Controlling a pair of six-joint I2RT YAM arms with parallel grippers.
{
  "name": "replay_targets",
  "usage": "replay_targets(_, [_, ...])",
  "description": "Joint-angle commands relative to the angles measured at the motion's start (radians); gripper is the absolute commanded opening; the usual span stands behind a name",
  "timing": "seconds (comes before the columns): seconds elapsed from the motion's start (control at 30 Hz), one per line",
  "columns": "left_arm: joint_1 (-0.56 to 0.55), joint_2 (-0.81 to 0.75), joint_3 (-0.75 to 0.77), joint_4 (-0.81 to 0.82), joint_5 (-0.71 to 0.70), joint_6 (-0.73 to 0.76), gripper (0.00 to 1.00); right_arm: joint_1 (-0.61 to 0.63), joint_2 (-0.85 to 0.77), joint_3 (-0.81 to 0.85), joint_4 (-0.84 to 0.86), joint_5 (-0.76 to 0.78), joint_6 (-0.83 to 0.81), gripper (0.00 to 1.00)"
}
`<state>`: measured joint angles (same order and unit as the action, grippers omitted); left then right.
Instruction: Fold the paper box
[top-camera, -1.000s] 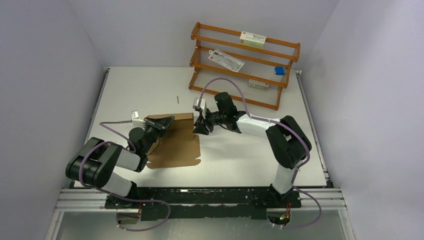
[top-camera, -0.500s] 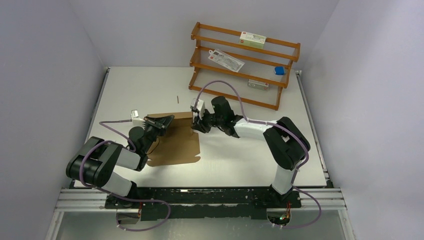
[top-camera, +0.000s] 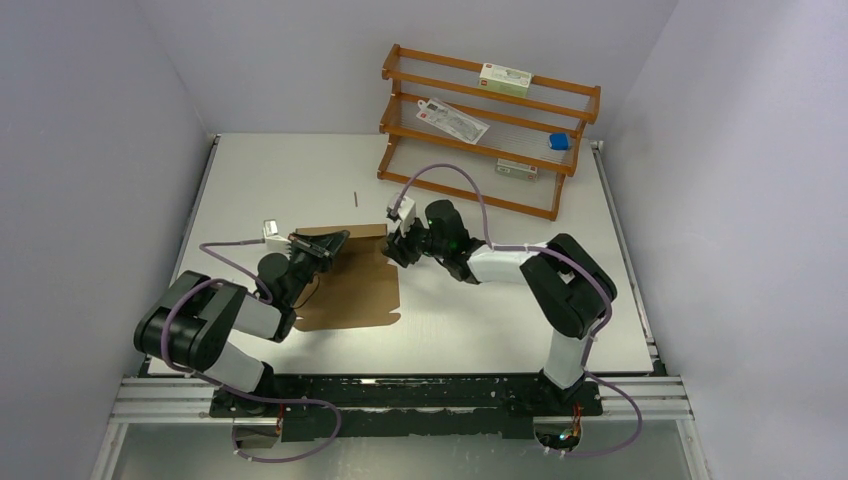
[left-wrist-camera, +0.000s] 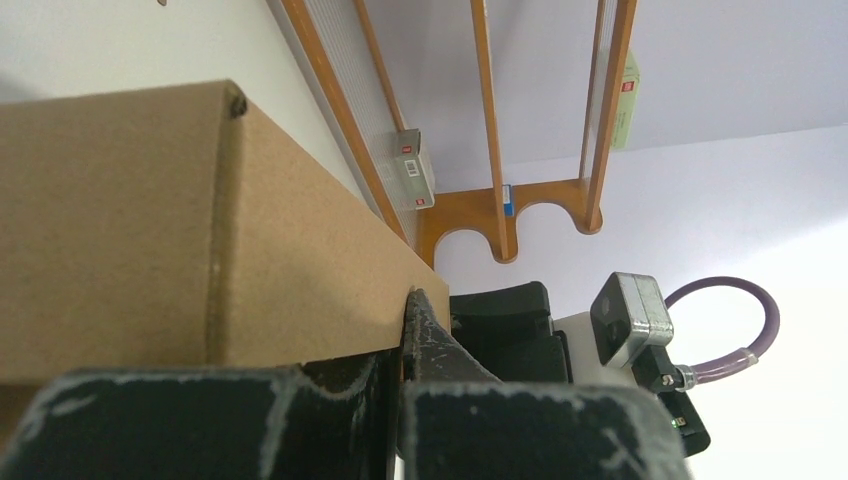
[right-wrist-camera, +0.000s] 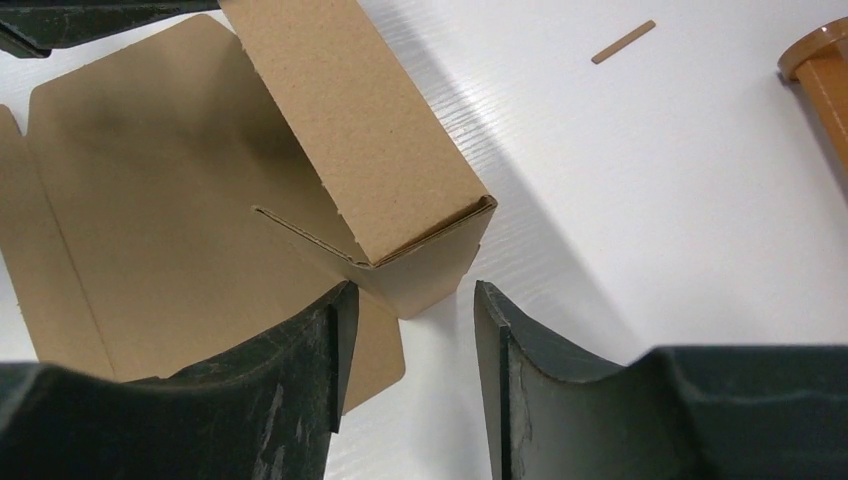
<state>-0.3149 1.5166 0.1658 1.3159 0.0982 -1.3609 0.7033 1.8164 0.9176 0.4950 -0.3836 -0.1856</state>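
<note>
Lying left of centre on the white table (top-camera: 480, 310), the paper box (top-camera: 350, 290) is entered as a plain brown cardboard piece, partly folded; its base panel is spread flat on the table, while the wall along its far edge is raised upright; in the right wrist view a short end flap is seen bent round at that wall's right-hand corner. The left gripper (top-camera: 328, 243) is found near the middle of the raised wall, its jaws brought together and clamped on the cardboard; in the left wrist view the wall is seen running from the fingers (left-wrist-camera: 425, 335) back to the left. The right gripper (top-camera: 400, 248) is placed at the right end of the same wall; its jaws are held apart, and the folded corner is seen just beyond the gap between them, with nothing pinched; whether either finger touches the cardboard cannot be told. An orange wooden rack (top-camera: 388, 110) is stood at the far right of the table, well apart from the box; a white and green carton (top-camera: 505, 78) is kept on its top shelf, a flat white packet (top-camera: 452, 120) on the shelf below, and a small blue item (top-camera: 558, 142) near the rack's right end. A thin stick (top-camera: 355, 198) is noted on the table beyond the box.
</note>
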Motion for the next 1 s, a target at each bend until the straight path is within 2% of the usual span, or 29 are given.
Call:
replay_targets(0.0, [-0.009,0.042,-0.017,-0.034,0.095,0.022,0.05,-0.001,0.014,-0.003,0.153,0.021,0.044,0.51])
replay_targets(0.23, [-0.009,0.082,-0.026,0.055,0.117,-0.049,0.05,-0.001,0.037,-0.026,0.247,0.057,0.090,0.52])
replay_targets(0.57, [-0.010,0.092,-0.023,0.135,0.147,-0.136,0.05,0.001,0.076,-0.003,0.260,0.048,0.094,0.49])
replay_targets(0.97, [-0.010,0.000,-0.014,0.052,0.128,-0.130,0.05,0.000,0.065,-0.021,0.235,0.119,0.072,0.41])
